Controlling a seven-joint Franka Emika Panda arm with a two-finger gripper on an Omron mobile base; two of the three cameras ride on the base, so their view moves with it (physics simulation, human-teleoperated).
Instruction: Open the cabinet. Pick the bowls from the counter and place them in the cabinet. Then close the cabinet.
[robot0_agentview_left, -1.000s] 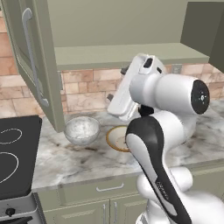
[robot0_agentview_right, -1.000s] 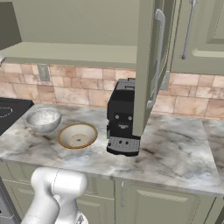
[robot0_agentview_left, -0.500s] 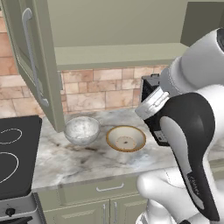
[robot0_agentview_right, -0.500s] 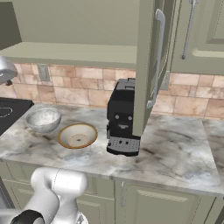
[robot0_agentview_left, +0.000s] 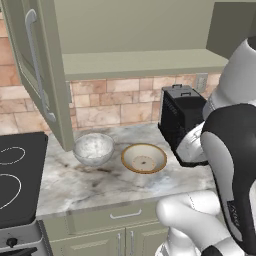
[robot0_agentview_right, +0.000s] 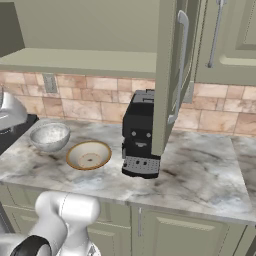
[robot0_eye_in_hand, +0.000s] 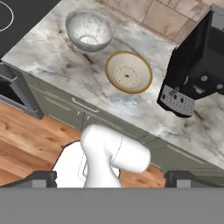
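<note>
Wide-open and empty, the gripper (robot0_eye_in_hand: 111, 179) looks down from above the counter (robot0_eye_in_hand: 65, 65), where the shallow tan bowl (robot0_eye_in_hand: 129, 72) and, beyond it, the deep speckled bowl (robot0_eye_in_hand: 89, 29) sit apart, likely rigid, smooth and breakable, best pinched at the rim.

Home kitchen: marble counter (robot0_agentview_left: 100, 182); stovetop (robot0_agentview_left: 17, 175); brick backsplash (robot0_agentview_left: 120, 102); coffee machine (robot0_agentview_right: 141, 134)
</note>
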